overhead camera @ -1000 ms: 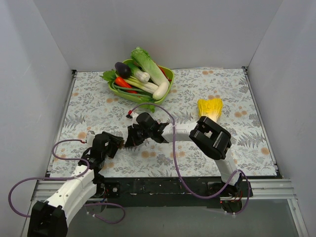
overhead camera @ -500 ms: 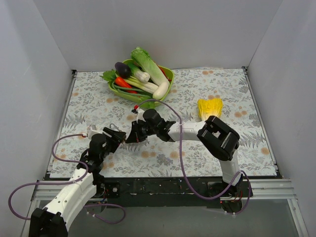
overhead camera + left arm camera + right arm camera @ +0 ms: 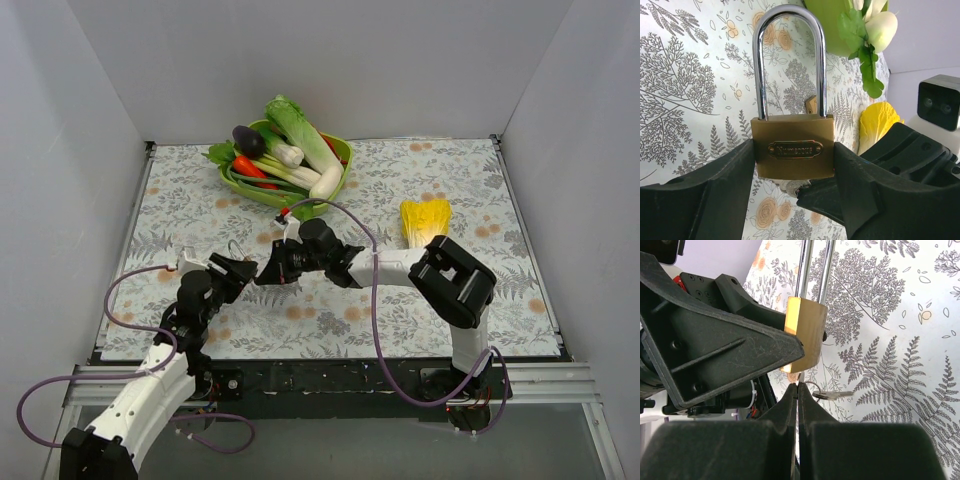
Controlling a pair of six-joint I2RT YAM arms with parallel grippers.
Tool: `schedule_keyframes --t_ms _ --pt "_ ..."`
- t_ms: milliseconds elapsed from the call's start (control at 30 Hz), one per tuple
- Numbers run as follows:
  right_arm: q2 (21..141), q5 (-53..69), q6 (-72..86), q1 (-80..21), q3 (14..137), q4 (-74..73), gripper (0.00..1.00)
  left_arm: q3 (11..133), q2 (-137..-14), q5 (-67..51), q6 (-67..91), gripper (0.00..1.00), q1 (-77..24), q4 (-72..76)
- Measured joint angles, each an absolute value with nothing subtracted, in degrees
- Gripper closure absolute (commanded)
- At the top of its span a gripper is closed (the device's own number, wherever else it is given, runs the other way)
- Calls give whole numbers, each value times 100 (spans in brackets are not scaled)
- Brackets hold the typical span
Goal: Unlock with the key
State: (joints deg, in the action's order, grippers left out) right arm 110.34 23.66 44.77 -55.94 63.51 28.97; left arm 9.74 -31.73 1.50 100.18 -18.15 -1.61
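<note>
Left hand (image 3: 793, 155): about half open, both fingers clamped on the flat sides of the brass padlock (image 3: 792, 137). The silver shackle (image 3: 789, 15) is seated in the body and points to the far side. The lock is lifted off the counter (image 3: 450, 180), near-left of centre.

Right hand (image 3: 797, 386): pinched fully closed, no gap between the fingers. Its tips sit right at the padlock's bottom face, coming in from the right.

Key (image 3: 836, 394): thin and grey, sticking out sideways just beside the right hand's tips and just below the lock body. It's in the air, not on the counter. It hangs on a small ring (image 3: 810, 386) that runs in toward the fingertips. Can't tell whether the tips actually pinch the ring or anything else, because the contact spot is hidden. Can't tell either whether anything is in the keyhole.

From the left wrist, something grey shows under the lock, too blurred to resolve.

Elsewhere: green bowl (image 3: 345, 152) of vegetables at far centre, yellow cabbage (image 3: 425, 218) right of centre. Both are well apart from the hands.
</note>
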Motion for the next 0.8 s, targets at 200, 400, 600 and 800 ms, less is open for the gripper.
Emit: schedule_keyframes --t_ms 200,400,600,800 --pt "11017 2080 4355 -5634 6351 2655 99 1168 -3677 174 10285 100 -1817 -320" --pt "11017 1592 3986 -5806 6423 2322 97 1461 -4099 248 10385 100 -1828 -742" --pt "11002 1310 3706 -5905 6486 2252 93 1638 -4300 344 10427 100 -1828 -917" --pt "10995 1155 3535 -5981 6484 2246 79 1721 -4397 344 10514 100 -1835 -1107"
